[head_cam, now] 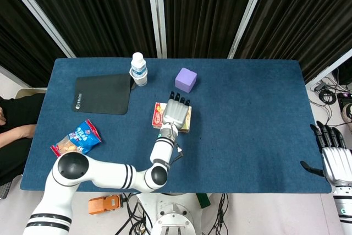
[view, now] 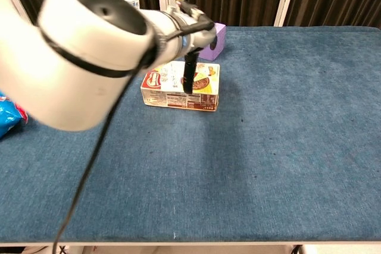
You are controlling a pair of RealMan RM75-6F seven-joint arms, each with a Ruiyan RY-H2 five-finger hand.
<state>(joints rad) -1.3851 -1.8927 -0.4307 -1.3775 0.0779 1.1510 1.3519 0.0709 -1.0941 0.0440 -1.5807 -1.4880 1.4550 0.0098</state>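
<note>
Snack box (head_cam: 171, 117): lying flat at centre of the head view, on my blue table (head_cam: 247, 114); in the chest view it sits upper centre.
Left hand (head_cam: 176, 113): I have it over the box, palm down, fingers spread toward the top of the frame; whether it touches the box I cannot tell, and it grips nothing I can see.
Purple cube (head_cam: 186, 79): just above the box.
Water bottle (head_cam: 138, 69): upright, upper left of centre.
Black mat (head_cam: 103, 93): left of the bottle.
Blue snack bag (head_cam: 76, 138): lower left.
Right hand (head_cam: 335, 158): lower right edge, fingers apart, holding nothing.
</note>
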